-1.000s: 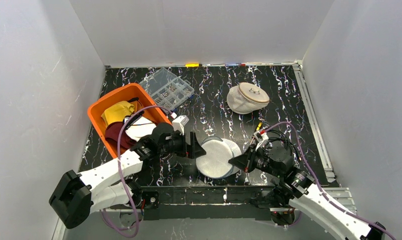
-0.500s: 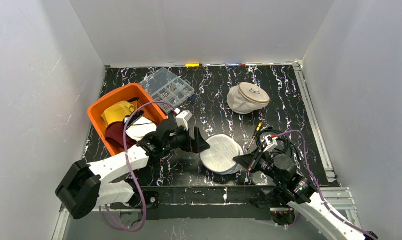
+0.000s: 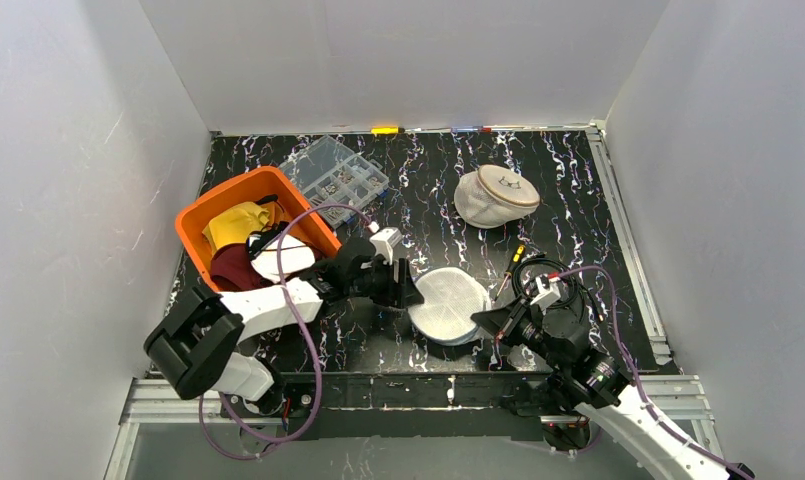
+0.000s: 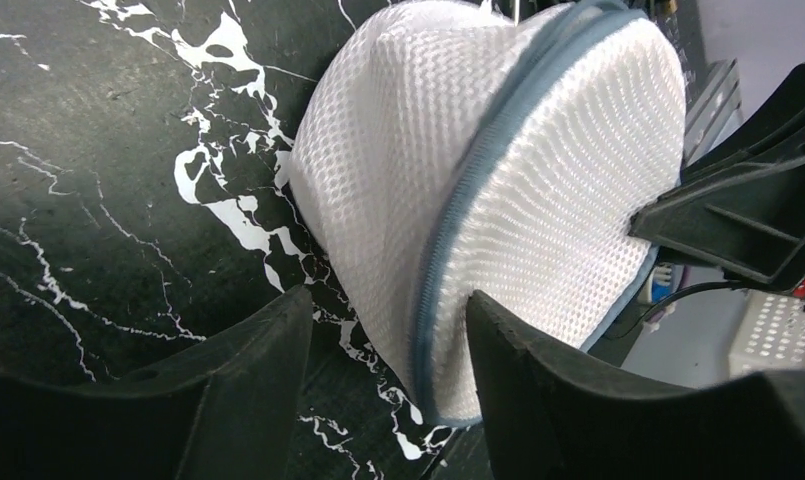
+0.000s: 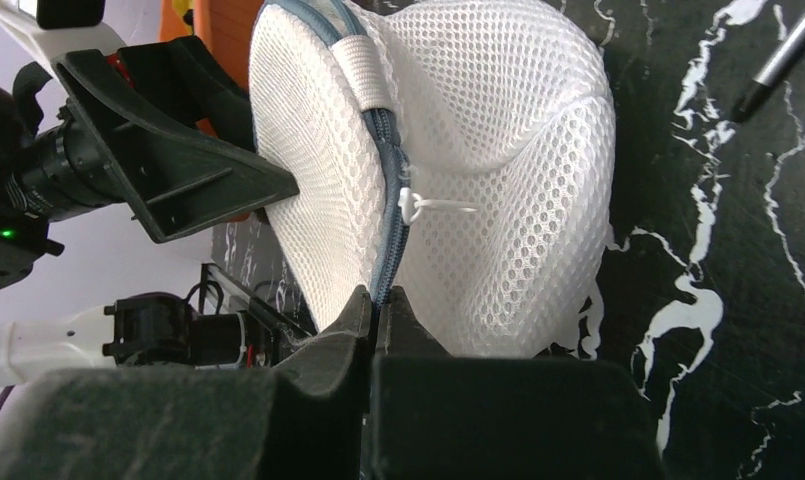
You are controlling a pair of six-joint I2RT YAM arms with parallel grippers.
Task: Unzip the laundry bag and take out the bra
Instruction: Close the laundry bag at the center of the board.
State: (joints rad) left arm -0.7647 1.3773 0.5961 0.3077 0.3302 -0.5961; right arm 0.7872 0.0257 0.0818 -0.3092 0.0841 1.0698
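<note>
The laundry bag (image 3: 448, 305) is a round white mesh pouch with a blue-grey zipper (image 5: 388, 150), held on edge just above the table between both arms. My right gripper (image 5: 378, 296) is shut on the zipper seam at the bag's near rim, below a white zip-tie pull (image 5: 423, 206). From the left, my left gripper (image 4: 388, 305) stands open around the bag's opposite edge (image 4: 498, 190). One of its fingers (image 4: 538, 380) presses the mesh and the other (image 4: 248, 380) stays off it. The bra is hidden.
An orange bin (image 3: 200, 217) with clothes sits at the left, a clear compartment box (image 3: 336, 175) behind it. A second mesh pouch (image 3: 496, 195) lies at the back right. A screwdriver (image 3: 514, 264) lies just right of the bag. White walls enclose the table.
The left arm has swung right up to the bag and its jaws have narrowed around the bag's edge. The bag, still pinched by the right gripper, has shifted right and away.
</note>
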